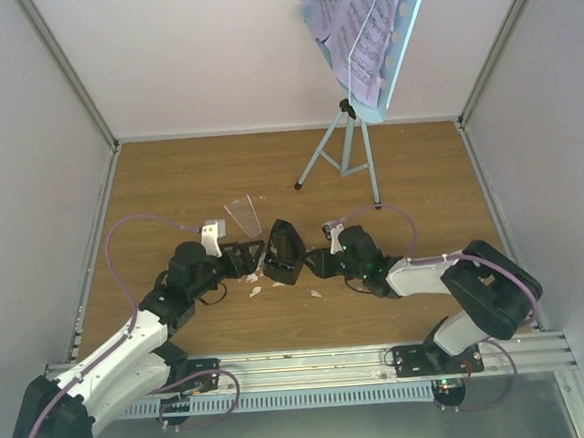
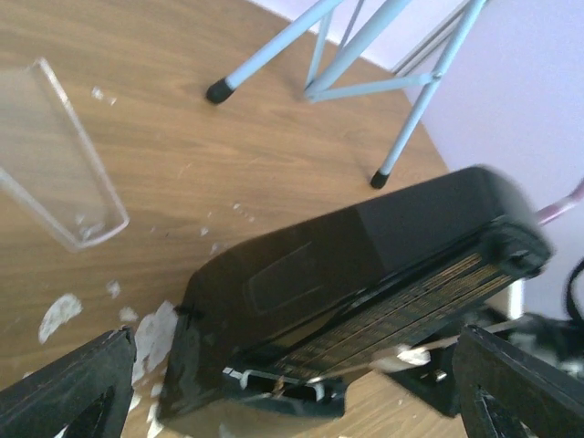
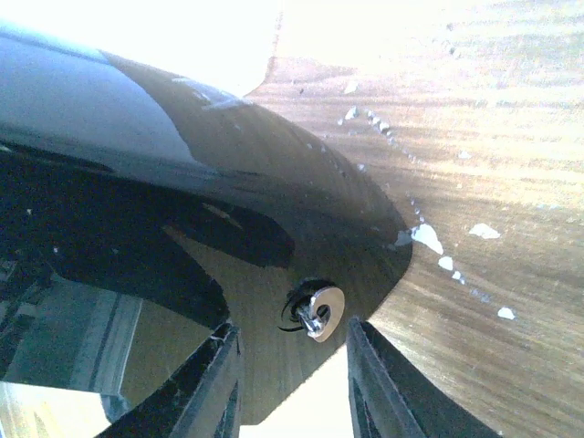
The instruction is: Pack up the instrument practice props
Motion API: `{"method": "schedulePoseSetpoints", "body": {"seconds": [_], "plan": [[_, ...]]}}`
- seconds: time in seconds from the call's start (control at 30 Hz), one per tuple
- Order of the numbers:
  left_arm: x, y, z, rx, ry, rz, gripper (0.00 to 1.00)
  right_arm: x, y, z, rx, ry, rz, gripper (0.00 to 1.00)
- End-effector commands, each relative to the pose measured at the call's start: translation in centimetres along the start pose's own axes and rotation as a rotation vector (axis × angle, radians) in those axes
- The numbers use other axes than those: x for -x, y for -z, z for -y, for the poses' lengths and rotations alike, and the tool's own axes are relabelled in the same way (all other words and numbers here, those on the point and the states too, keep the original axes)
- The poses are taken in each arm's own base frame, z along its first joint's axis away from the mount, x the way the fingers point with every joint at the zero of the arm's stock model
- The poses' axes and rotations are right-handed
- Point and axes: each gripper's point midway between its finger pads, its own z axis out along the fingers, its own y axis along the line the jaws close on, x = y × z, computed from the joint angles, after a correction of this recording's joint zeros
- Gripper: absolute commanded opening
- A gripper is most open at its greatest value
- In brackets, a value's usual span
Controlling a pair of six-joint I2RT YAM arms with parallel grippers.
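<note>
Metronome (image 1: 282, 252): you have it standing upright on the bench (image 1: 421, 200) near the front centre, directly between the two arms. Its black body is bare. The clear cover (image 1: 242, 216) lies separately on the wood, behind and to the left, not touching it.

Left pincer (image 1: 247, 257): released, jaws spread wide. In the left wrist view its two fingers sit at the bottom corners, with the metronome (image 2: 365, 283) between and ahead of them. Neither finger is seen touching it. The cover (image 2: 55, 173) lies off to the left in that view, with white crumbs (image 2: 59, 315) scattered beside the metronome's base.

Right pincer (image 1: 320, 260): at the metronome's right side. In the right wrist view the jaws stand a modest gap apart, with a small silver key (image 3: 315, 310) on the glossy black body (image 3: 137, 182) at the level of the tips. You cannot tell from these views whether either pad bears on that key. More crumbs (image 3: 424, 237) lie on the wood to the right.

Music stand (image 1: 392, 72): upright on its tripod at the rear right of the bench, well apart from both arms. The lilac sheet-music pages (image 1: 354, 24) rest on its hole-dotted desk. Its pale blue legs (image 2: 274, 44) show behind the metronome in the left wrist view.
</note>
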Motion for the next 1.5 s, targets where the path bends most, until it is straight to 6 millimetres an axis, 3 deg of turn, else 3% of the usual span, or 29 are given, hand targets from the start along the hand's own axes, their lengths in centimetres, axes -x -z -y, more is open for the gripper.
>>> {"method": "schedulePoseSetpoints", "body": {"seconds": [0.0, 0.23, 0.43, 0.63, 0.93, 1.47], "plan": [[-1.1, 0.1, -1.7, 0.034, 0.047, 0.003, 0.95, 1.6, 1.5, 0.4, -0.047, 0.049, 0.066, 0.37], [-1.9, -0.5, -2.3, -0.034, 0.095, -0.032, 0.99, 2.0, 3.9, 0.8, -0.059, 0.041, 0.121, 0.51], [-2.0, -2.0, -1.1, -0.165, 0.07, -0.113, 0.97, 2.9, 5.2, -2.3, 0.099, 0.12, 0.183, 0.68], [-1.3, -1.8, -0.8, -0.212, -0.028, -0.084, 0.9, 2.8, 6.3, -5.2, 0.242, 0.246, 0.216, 0.76], [-2.8, -2.2, -1.4, -0.277, -0.042, -0.113, 0.78, 3.4, 6.0, -6.3, 0.192, 0.443, 0.284, 0.78], [-5.0, -5.2, -2.7, -0.306, -0.048, -0.217, 0.65, 5.0, 2.7, -5.7, 0.109, 0.512, 0.295, 0.95]]}}
